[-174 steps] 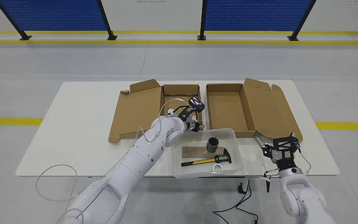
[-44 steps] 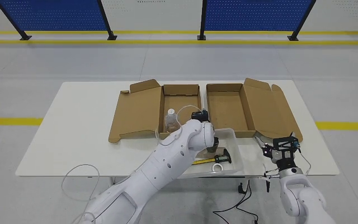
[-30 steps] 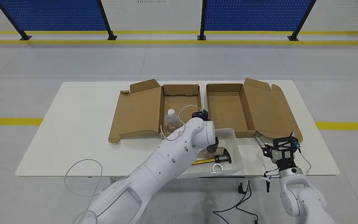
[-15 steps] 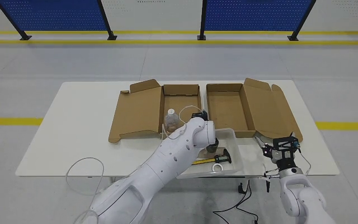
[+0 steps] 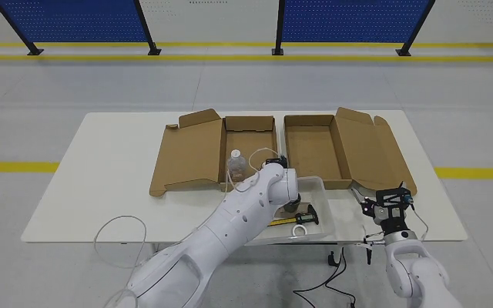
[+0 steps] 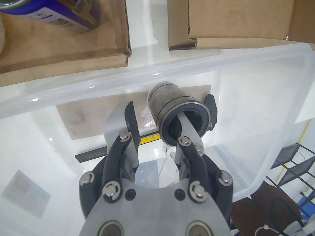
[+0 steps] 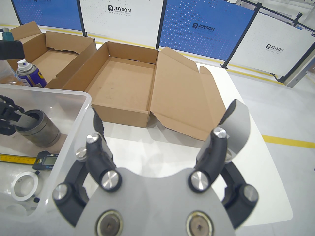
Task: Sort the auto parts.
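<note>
metal cylinder (image 6: 169,101) around left end effector (image 6: 156,115) finger

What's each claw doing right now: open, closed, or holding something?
Left claw: open, one finger inside the metal cylinder, not clamped on it.
Right claw: open, holding nothing.

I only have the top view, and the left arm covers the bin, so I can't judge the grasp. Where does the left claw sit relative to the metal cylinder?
Observer: One finger of the left claw reaches into the metal cylinder at its open end; the other stands outside, clear of its wall.
Operator: What's in the cardboard box under that arm?
Observer: A blue spray can, upright.
Operator: And the right claw?
Observer: Open, holding nothing.
</note>
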Controlling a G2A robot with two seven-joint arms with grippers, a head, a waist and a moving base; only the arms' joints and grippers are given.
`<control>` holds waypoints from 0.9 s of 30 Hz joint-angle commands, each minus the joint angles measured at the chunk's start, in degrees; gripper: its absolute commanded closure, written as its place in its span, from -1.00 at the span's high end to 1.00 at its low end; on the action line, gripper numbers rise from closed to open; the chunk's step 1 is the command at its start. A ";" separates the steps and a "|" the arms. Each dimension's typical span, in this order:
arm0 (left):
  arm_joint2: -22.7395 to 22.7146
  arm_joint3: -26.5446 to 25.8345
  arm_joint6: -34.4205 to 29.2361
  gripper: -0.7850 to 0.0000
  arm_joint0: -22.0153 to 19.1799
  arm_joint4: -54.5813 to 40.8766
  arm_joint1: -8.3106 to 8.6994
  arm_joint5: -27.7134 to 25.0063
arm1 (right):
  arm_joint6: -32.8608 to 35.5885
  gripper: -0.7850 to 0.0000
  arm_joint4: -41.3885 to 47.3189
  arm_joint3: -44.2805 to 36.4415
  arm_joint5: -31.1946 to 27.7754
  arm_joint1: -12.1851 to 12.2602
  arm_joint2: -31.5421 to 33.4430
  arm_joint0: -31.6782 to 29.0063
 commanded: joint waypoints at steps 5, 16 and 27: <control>0.04 0.79 0.01 -0.45 -0.04 0.08 -0.38 -0.11 | 0.00 1.00 0.00 0.00 0.00 0.00 0.00 0.00; -1.26 0.20 -0.54 -1.00 0.74 1.72 0.18 -0.10 | 0.00 1.00 0.00 0.00 0.00 0.00 0.00 0.00; -4.37 -7.78 -1.11 -1.00 4.34 4.41 2.10 0.49 | 0.00 1.00 0.00 0.00 0.00 0.00 0.00 0.00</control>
